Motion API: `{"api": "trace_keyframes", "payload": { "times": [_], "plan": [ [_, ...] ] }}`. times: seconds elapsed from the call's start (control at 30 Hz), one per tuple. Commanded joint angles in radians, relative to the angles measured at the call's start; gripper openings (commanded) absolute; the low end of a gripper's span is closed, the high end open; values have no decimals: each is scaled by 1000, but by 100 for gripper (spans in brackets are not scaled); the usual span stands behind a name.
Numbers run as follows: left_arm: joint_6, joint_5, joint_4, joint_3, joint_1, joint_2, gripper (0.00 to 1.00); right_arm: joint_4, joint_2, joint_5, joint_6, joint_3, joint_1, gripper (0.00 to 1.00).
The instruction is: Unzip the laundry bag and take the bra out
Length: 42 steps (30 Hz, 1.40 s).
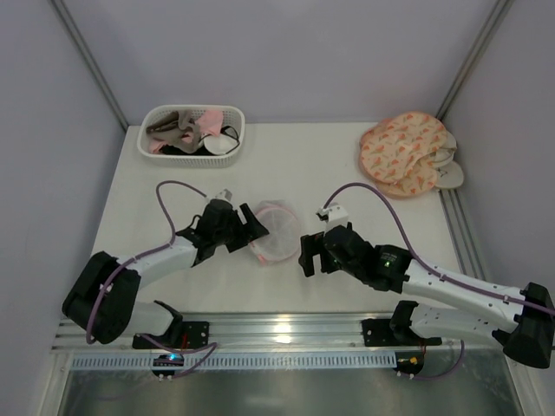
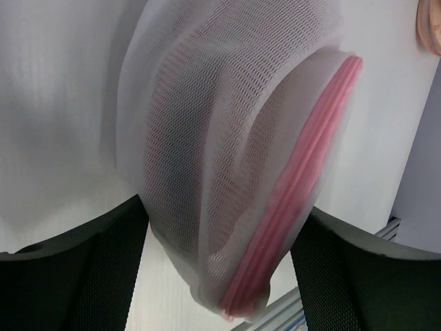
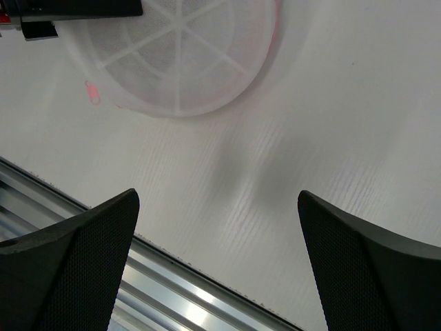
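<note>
One white table (image 1: 347,182), two white-and-black arms bolted at its near edge. One peach orange-patterned fabric piece (image 1: 403,154) lay at the far right corner, well apart from both arms. One white slotted basket (image 1: 186,154) sat at the far left with several garments (image 1: 182,130) in it, count not clear. One laundry bag (image 1: 279,232) lay mid-table between the two arms, round, translucent white mesh. Left gripper (image 1: 251,227) was right at the bag's left edge. In the left wrist view the bag (image 2: 207,124) sat between the left gripper's (image 2: 220,207) two fingers (image 2: 83,269), tilted up on edge, and the mesh reached both fingers. The jaws stood wide apart either side of it; couldn't tell if they were actually clamping it or only flanking it. Right gripper (image 1: 306,253) sat just beside the bag's right side, not touching. In the right wrist view the right gripper (image 3: 217,196) was spread wide with only bare table between the fingers, and the bag (image 3: 179,55) lay flat ahead of it. One pink zipper rim (image 2: 303,186) ran round the bag's edge. One small pink tab (image 3: 91,92) lay at the bag's rim. Bag contents not readable.
</note>
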Motion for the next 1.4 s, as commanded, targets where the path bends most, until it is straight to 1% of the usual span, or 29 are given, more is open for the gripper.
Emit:
{"api": "trace_keyframes", "payload": {
  "times": [0.0,0.03,0.07,0.1,0.13,0.17,0.2,0.23,0.3,0.37,0.43,0.47,0.53,0.57,0.6,0.63,0.7,0.73,0.77,0.8,0.83,0.87,0.9,1.0,1.03,1.07,1.2,1.3,1.37],
  "plan": [
    [-45,12,183,13,-16,48,77,29,17,45,21,44,24,99],
    [-60,6,217,12,-29,55,77,28,25,48,21,49,25,99],
    [-65,-23,206,18,-40,60,93,28,27,54,21,47,28,99],
    [-68,-46,170,48,-52,65,99,26,30,59,21,47,30,99],
    [-67,-66,122,56,-72,60,99,23,28,65,23,50,33,100],
    [-61,-69,129,53,-77,49,99,20,24,74,24,50,33,100],
    [-65,-69,146,21,-80,13,99,12,19,80,24,49,33,99],
    [-70,-60,210,-3,-79,-10,99,8,13,83,24,47,34,99],
    [-88,-48,255,-49,-80,-78,100,-3,-4,97,24,41,34,100],
    [-102,-25,260,-57,-80,-109,99,-11,-18,106,23,38,34,99],
    [-162,7,264,-56,-77,-125,99,-20,-27,117,24,38,36,99],
    [-183,74,284,-54,-73,-121,99,-20,-35,120,27,38,36,99],
    [-254,113,359,-65,-73,-74,99,-15,-42,123,24,35,36,99],
    [-298,139,349,-59,-68,-48,100,-14,-44,125,27,35,36,99],
    [-327,271,346,-47,-62,-14,99,-11,-47,125,27,35,36,99],
    [-280,321,390,-13,-57,68,99,-11,-47,120,27,38,36,99],
    [-263,352,395,22,-60,132,99,-21,-45,121,32,46,37,99],
    [-269,334,413,18,-63,146,93,-26,-42,128,35,44,39,99],
    [-263,302,394,16,-66,140,92,-37,-41,131,35,46,39,99],
    [-245,221,269,25,-72,126,91,-44,-41,134,41,49,40,99],
    [-188,160,176,44,-80,106,88,-54,-39,143,46,47,42,99],
    [-162,109,74,86,-91,56,88,-67,-42,148,52,46,45,100],
    [-145,51,-73,101,-105,30,82,-69,-44,149,53,41,45,100],
    [-136,15,-157,107,-108,-73,76,-64,-65,163,56,18,45,99],
    [-143,13,-189,107,-109,-96,71,-63,-76,167,56,15,47,100],
    [-159,12,-200,108,-112,-119,71,-64,-81,177,56,12,47,99],
    [-203,-36,-274,156,-171,-236,76,-77,-85,190,58,12,47,100],
    [-226,-74,-311,182,-211,-233,79,-84,-82,204,61,10,47,99],
    [-246,-80,-288,173,-217,-212,79,-86,-82,204,69,12,47,99]
  ]
}}
